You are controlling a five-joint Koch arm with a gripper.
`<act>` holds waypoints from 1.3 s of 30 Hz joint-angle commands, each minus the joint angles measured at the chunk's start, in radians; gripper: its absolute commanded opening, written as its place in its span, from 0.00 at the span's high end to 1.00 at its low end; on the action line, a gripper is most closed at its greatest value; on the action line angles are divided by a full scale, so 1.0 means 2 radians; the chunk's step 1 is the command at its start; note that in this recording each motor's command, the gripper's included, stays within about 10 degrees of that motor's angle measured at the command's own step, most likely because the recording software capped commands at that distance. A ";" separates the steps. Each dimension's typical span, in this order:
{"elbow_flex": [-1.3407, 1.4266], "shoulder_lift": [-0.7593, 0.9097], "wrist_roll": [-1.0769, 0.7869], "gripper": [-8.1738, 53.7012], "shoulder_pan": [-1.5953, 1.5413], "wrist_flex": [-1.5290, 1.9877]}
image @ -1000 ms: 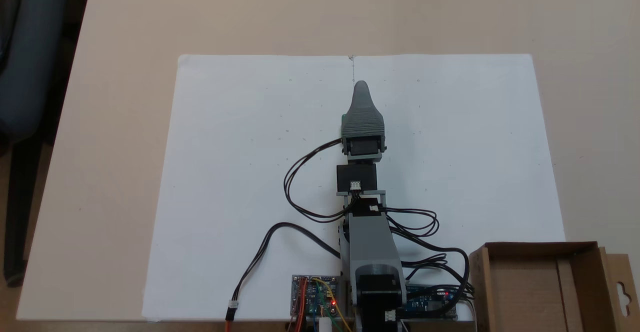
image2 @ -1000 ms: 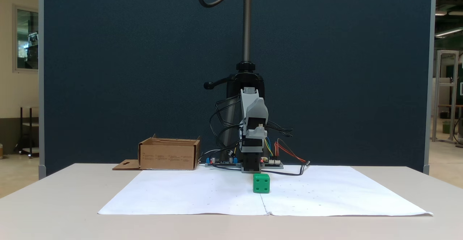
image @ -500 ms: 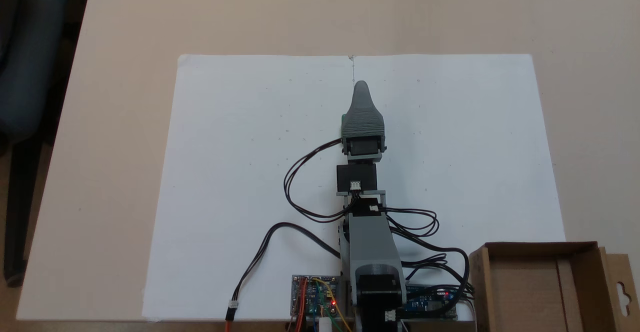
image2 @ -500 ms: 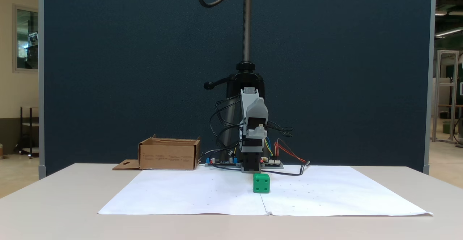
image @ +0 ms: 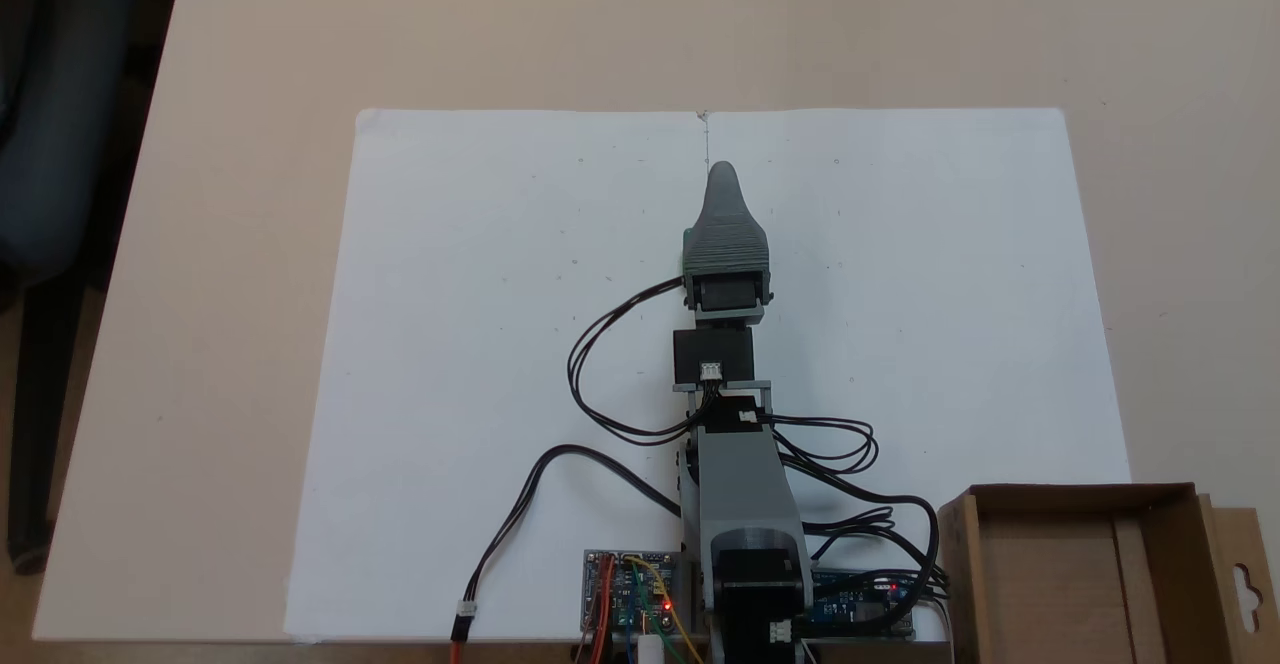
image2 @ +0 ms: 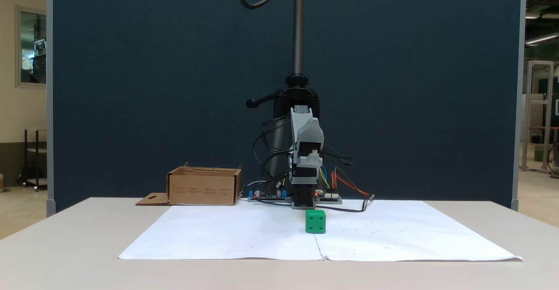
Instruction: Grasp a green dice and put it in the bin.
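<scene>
Right now the dice sits on the white paper in the low front-facing fixed view, near the paper's middle crease and just in front of the arm. Four pips show on the face turned to that camera. In the top-down fixed view only a thin green sliver of it peeks out at the left edge of the gripper's ribbed grey body, and the rest is hidden beneath.

From above, the gripper reaches straight up the picture along the paper's centre line, its single tapered tip pointing at the far edge. One jaw lies over the other for that camera, and from the front the gripper is seen end-on, so I cannot tell whether it is wide or narrow, nor whether it touches the dice.

Seen from above, the bin stands at the lower right corner, beside the arm's base and partly off the paper, with its flap and hang-hole cutout on its right side. From the front, the bin is at the left rear of the surface, well apart from the dice, flap lying flat to its left. Black cables loop from the arm over the paper toward the circuit boards at the base
</scene>
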 commanded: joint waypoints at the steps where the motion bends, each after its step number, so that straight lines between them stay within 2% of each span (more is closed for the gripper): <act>1: 0.033 0.054 0.002 0.14 -0.005 -0.012; 9: 0.005 0.055 -0.002 0.18 -0.004 0.001; 15: -0.094 0.056 -0.002 0.18 0.005 0.159; 24: -0.155 0.057 0.010 0.18 -0.002 0.369; 39: -0.491 0.055 0.095 0.18 -0.002 0.863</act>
